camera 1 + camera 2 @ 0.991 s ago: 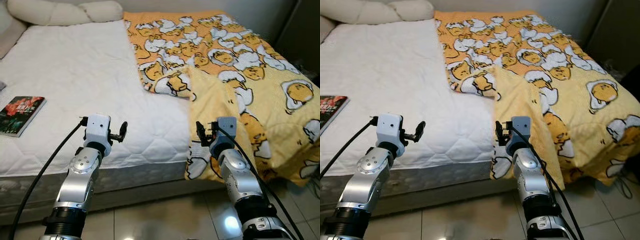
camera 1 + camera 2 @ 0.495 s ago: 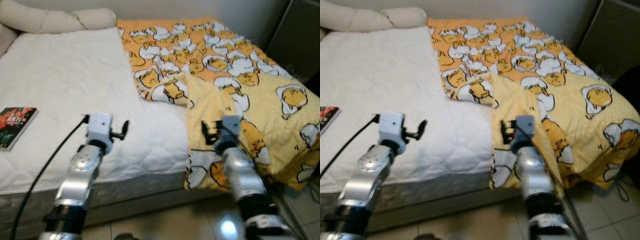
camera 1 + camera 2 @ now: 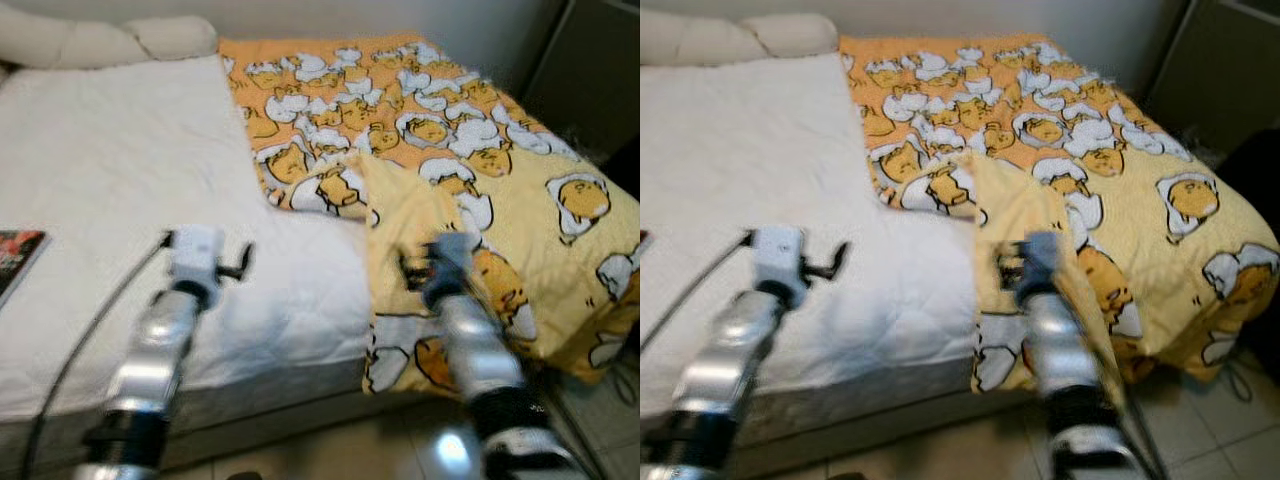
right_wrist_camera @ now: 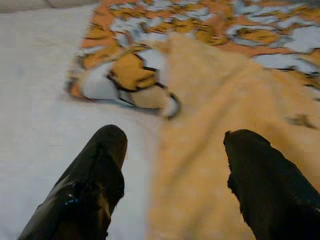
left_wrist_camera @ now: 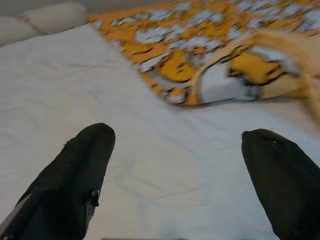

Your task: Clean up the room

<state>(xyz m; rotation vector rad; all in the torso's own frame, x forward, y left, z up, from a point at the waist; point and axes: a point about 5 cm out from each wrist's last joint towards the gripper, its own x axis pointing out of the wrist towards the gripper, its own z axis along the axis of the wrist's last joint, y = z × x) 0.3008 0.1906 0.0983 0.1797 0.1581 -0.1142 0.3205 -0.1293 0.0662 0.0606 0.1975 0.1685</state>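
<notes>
Hovering over the bed [image 3: 120, 180]: left gripper [image 5: 175, 165] and right gripper [image 4: 172, 170], fingers spread wide, holding nothing. Yellow egg blanket [image 3: 470, 150] lying spread out on the right half, sliding off. Risking a slippy, blurry grab.

A white mattress [image 3: 120, 180] has a cream pillow [image 3: 110, 40] at its head, pale floor tiles [image 3: 400, 445] below its near edge, and a dark cabinet [image 3: 590, 70] beyond its far right corner.
</notes>
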